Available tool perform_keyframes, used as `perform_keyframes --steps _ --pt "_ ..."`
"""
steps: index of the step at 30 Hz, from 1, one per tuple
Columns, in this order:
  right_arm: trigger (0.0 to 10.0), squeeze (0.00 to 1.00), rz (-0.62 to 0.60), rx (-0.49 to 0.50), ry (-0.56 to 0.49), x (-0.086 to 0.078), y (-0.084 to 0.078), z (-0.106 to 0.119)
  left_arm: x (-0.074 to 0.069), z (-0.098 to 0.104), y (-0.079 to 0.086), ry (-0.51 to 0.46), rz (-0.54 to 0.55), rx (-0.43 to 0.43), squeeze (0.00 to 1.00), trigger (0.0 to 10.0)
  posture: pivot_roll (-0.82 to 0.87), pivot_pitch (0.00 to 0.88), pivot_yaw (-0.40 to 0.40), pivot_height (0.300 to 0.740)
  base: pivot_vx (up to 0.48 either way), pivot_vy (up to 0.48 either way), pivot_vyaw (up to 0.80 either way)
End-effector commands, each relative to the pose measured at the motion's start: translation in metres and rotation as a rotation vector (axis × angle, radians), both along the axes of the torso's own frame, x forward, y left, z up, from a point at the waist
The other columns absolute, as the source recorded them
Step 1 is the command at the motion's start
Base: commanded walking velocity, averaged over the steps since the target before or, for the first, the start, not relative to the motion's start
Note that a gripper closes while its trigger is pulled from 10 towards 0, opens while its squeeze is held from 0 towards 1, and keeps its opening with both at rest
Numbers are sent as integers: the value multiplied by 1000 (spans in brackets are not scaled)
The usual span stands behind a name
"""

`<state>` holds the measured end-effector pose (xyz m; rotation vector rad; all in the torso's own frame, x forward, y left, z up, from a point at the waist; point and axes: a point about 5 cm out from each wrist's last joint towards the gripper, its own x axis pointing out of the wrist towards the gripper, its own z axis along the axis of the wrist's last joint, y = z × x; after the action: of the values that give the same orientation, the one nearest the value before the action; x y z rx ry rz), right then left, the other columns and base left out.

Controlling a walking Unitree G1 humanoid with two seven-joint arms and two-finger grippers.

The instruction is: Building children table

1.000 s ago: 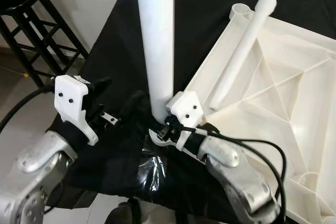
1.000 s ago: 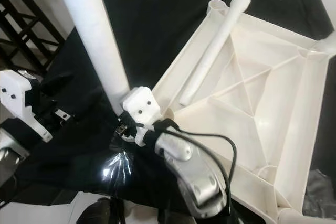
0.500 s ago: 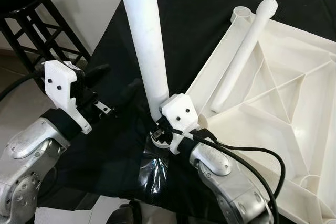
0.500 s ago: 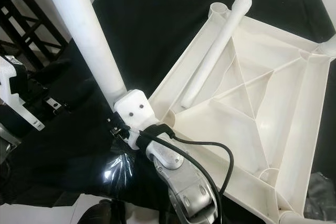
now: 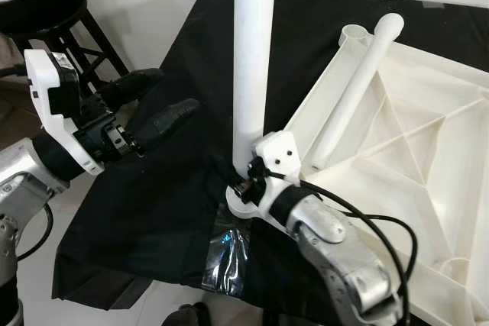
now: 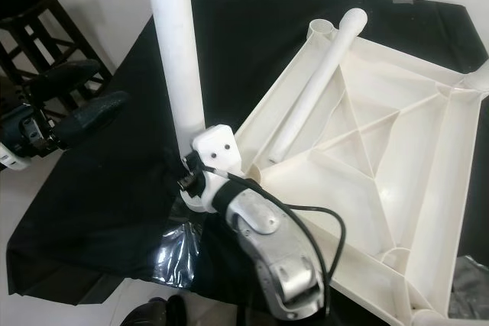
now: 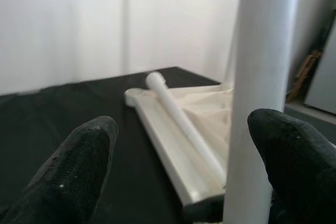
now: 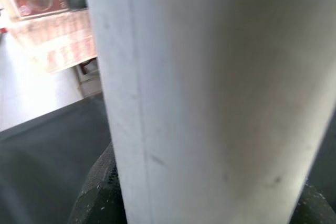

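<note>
your right pincer [image 5: 243, 182] is clenched on the foot of the upright leg [image 5: 252, 51], at the tabletop's [image 5: 412, 158] near-left corner; your released left pincer [image 5: 157, 104] is in motion to its left.

Black stool [image 5: 46, 17] at far left — black cloth [image 5: 153, 211] spread on work table.

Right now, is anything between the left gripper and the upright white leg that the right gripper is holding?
Nothing visible. The left gripper is open, and only bare black cloth lies in the gap to the upright table leg. The right gripper clamps that leg at its base, beside the tabletop.
</note>
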<state>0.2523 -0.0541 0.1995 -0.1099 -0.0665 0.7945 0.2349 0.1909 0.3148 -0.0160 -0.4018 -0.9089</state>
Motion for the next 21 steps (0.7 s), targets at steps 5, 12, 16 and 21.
perform_keyframes --steps 5,12,16,21 --pt "10000 0 102 -46 45 -7 8 -12 2 6 -3 -8 -70 38 0 10000 -21 157 31 740 0 0 0" --pt "10000 0 163 -83 2 -3 5 -10 3 25 -11 -37 -224 14 0 10000 -25 142 40 740 0 0 0" --pt "10000 0 169 -75 -28 3 -4 -8 -3 31 -15 -34 -343 26 0 10000 -25 137 40 740 0 0 0" --pt "10000 0 189 -51 -58 5 -9 -4 -6 28 -22 23 -478 50 1000 10000 -21 132 43 740 0 0 0"
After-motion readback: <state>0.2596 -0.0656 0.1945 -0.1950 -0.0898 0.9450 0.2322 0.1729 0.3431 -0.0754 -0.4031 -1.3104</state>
